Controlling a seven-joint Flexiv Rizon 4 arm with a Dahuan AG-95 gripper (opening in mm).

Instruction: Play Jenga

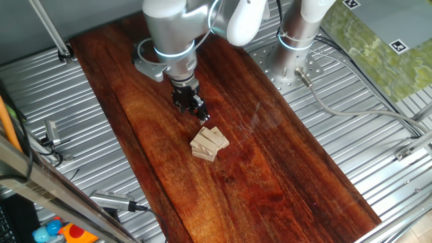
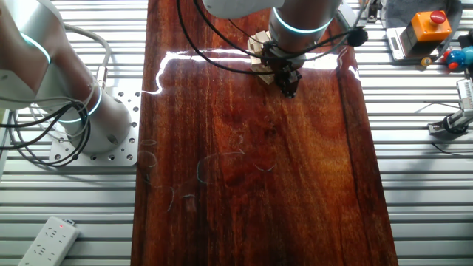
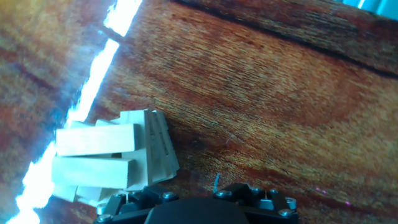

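The Jenga (image 1: 209,143) is a small stack of pale wooden blocks in crossed layers, standing on the dark wood board (image 1: 283,175) near its middle. My gripper (image 1: 200,115) hangs just behind the stack, low over the board. Its dark fingers are spread wide and hold nothing. In the other fixed view the gripper (image 2: 289,85) is beside the Jenga (image 2: 259,53), which the arm partly hides. In the hand view the Jenga (image 3: 112,158) is at lower left and the hand's dark housing (image 3: 199,208) fills the bottom edge. The fingertips do not show there.
The board lies on a ribbed metal table (image 1: 364,128). A second arm's base (image 1: 297,47) stands at the back right. Tools (image 1: 115,201) lie at the table's left edge. A box with a red button (image 2: 429,26) and a power strip (image 2: 48,240) sit off the board.
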